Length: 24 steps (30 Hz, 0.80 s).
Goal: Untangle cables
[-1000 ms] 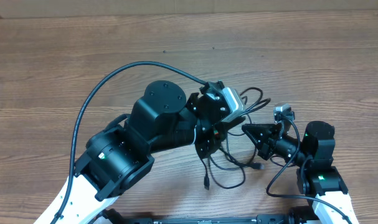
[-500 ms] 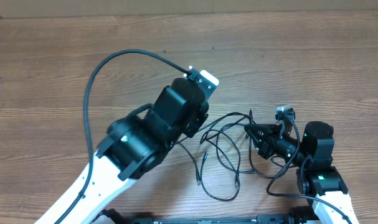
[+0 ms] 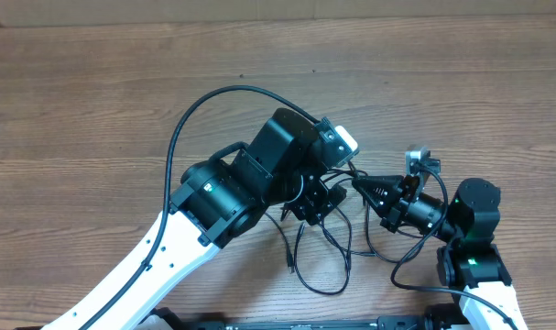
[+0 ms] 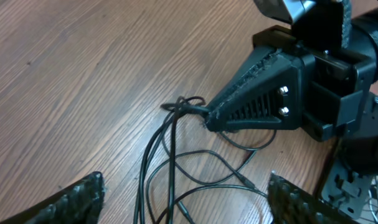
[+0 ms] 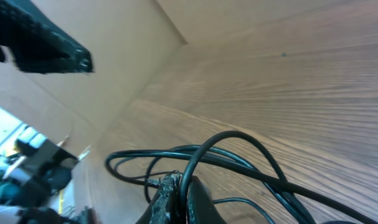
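— So, where are the cables (image 4: 179, 106)?
— Loose loops on the tabletop (image 3: 94, 92), a bunch pinched in the right claw (image 4: 207, 118)
— And the left claw (image 4: 185, 202)?
— Spread wide above them, holding nothing

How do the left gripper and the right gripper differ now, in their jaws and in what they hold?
The left gripper has its jaws wide apart; the right gripper has its jaws shut. The left gripper holds nothing, the cables lying on the table before it; the right gripper pinches those cables at a tangled spot. Both are black and well above the table.
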Motion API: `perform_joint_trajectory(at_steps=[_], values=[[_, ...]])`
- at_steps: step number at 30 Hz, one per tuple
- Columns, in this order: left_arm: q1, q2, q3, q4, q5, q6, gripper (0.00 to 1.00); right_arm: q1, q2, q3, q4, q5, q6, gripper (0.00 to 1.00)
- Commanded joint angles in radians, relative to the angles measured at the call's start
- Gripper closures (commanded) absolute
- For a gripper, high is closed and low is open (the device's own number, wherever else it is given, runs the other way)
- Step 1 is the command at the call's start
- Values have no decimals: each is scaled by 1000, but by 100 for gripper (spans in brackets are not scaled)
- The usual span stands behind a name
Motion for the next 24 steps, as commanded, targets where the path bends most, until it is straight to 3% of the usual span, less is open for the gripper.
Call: perform_joint_trajectory(at_steps=[1,20,24], values=[[5,0,17,7,40,36,12,-1,-2,8,73,-69,87,96],[5,0,17,16,8,75,2,-1,-2,8,404,-206,286,96],[5,0,17,25,18,75,7,-1,-2,8,410,-206,289,96]])
